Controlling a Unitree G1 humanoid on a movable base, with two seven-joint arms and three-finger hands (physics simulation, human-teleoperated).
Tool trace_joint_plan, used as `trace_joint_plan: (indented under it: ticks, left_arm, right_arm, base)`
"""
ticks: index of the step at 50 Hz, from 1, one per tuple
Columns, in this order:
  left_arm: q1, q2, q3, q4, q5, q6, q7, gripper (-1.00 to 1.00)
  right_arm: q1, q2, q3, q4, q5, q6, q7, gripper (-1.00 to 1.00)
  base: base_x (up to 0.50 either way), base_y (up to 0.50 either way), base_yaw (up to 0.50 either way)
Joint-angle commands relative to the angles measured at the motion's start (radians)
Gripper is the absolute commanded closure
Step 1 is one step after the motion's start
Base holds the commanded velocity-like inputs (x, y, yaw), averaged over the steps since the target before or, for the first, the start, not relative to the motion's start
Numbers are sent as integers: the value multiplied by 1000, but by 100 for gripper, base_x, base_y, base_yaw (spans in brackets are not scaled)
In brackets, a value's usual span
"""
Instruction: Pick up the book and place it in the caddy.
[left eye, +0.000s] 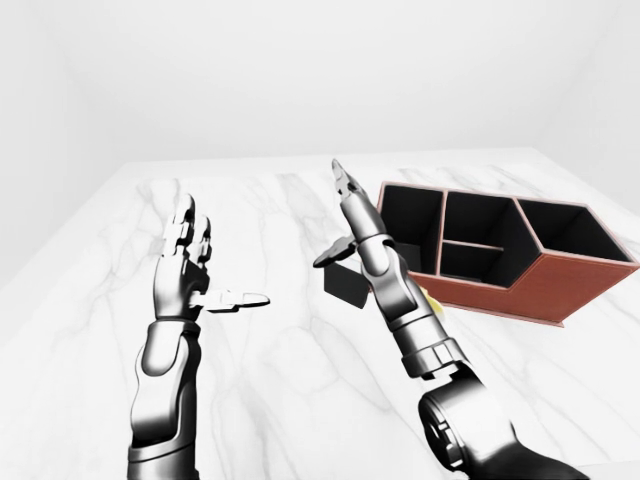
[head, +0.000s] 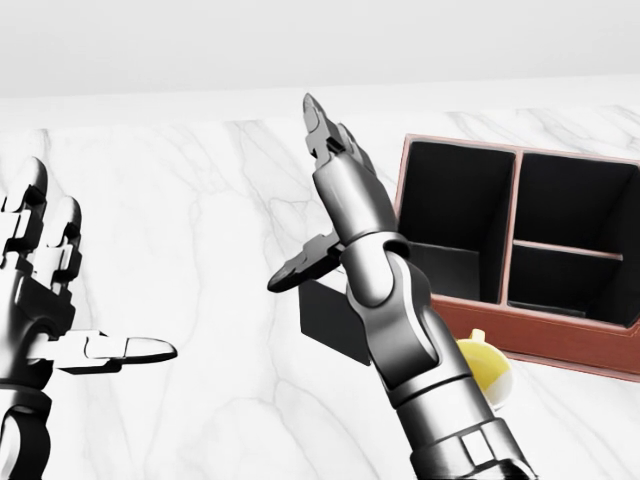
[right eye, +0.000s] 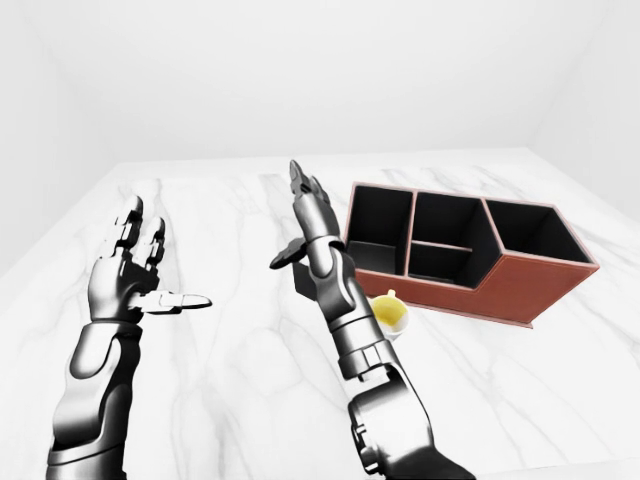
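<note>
Two hands are raised over the marble bench (left eye: 250, 400), and neither grips anything: the right hand (head: 335, 185) has its fingers (head: 318, 118) spread and pointing toward the bench's far edge, thumb jutting out to the side, while the left hand (head: 45, 290) stands equally splayed, thumb levelled across.

What matters for the pick is where the book (head: 335, 318) sits. It is a dark block standing on the bench, just beside the near corner of the caddy (left eye: 520, 285), and in the head view it shows just below and partly behind the right wrist, under the thumb. So the fingers are past the book and above it. Whether the thumb touches its top edge cannot be told from these views. The book's visible face looks broad and upright; its long axis is hard to judge with the forearm covering part of it.

The right hand is plainly the nearer one, with the left well apart toward the bench's left side. A yellow cup (right eye: 388, 313) stands near the caddy wall, close by the book.

My judgement: the right hand must draw back and lower before closing on the book.
</note>
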Motion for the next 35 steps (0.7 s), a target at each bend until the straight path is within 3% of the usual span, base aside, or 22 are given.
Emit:
trace_joint_plan:
  ticks: [1,15,21,35]
  left_arm:
    - [-3,12,19,45,-22,0,-9,-100]
    - [8,17,27,40,-33,0,-12,-100]
    - [1,17,27,66,-32,0,-14,-100]
    - [9,13,20,59,-29,0,-17,-100]
  right_arm:
    - [-150,-5,3,328,-73,0,-115,-100]
    - [-257,13,-3,635,-112,-6,-219,-100]
    - [-275,12,-7,691,-112,-34,-234,-100]
    - [-275,17,-7,753,-136,-45,-245,-100]
  base:
    - [0,0,0]
    - [0,0,0]
    - [0,0,0]
    - [0,0,0]
